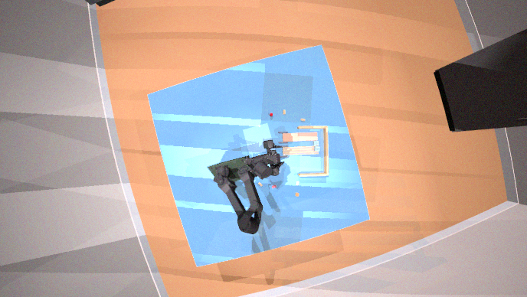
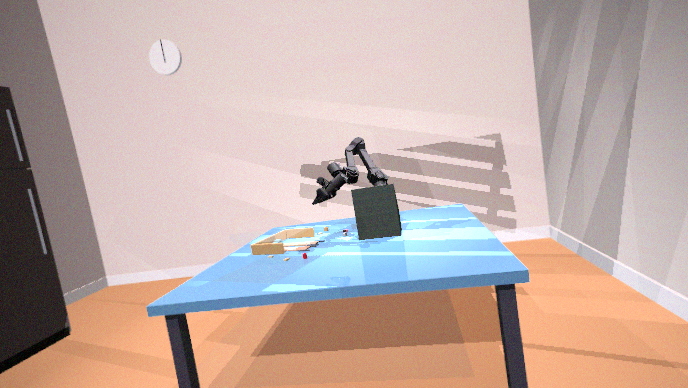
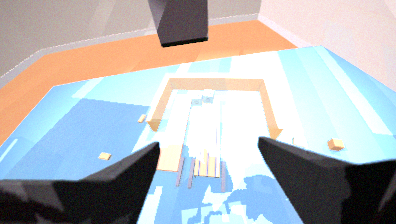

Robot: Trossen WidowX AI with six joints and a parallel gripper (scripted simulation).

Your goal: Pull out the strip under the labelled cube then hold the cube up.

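Note:
Two small pale cubes sit side by side inside the tan U-shaped frame, one cube (image 1: 316, 143) (image 3: 197, 100) beside the other cube (image 1: 317, 148) (image 3: 208, 96). They have faint marks, too small to read. They are at the far ends of long strips that run toward the arm. A wide salmon strip (image 1: 300, 137) (image 3: 170, 157) lies on one side, and pale narrow strips (image 1: 300, 151) (image 3: 212, 167) lie beside it. Thin dark tabs stick out from the near ends. Which cube rests on which strip is unclear. My gripper (image 1: 283, 155) (image 2: 314, 203) (image 3: 209, 144) is open and empty, above the table before the strips' near ends.
The U-shaped frame (image 1: 326, 151) (image 2: 267, 248) (image 3: 217, 84) walls the far end and both sides, open toward the arm. A red piece (image 1: 271, 115) (image 2: 305, 255) and tan blocks (image 1: 284, 112) (image 3: 104, 156) lie outside it. A tan block (image 1: 297, 194) (image 3: 336, 144) lies on the other side.

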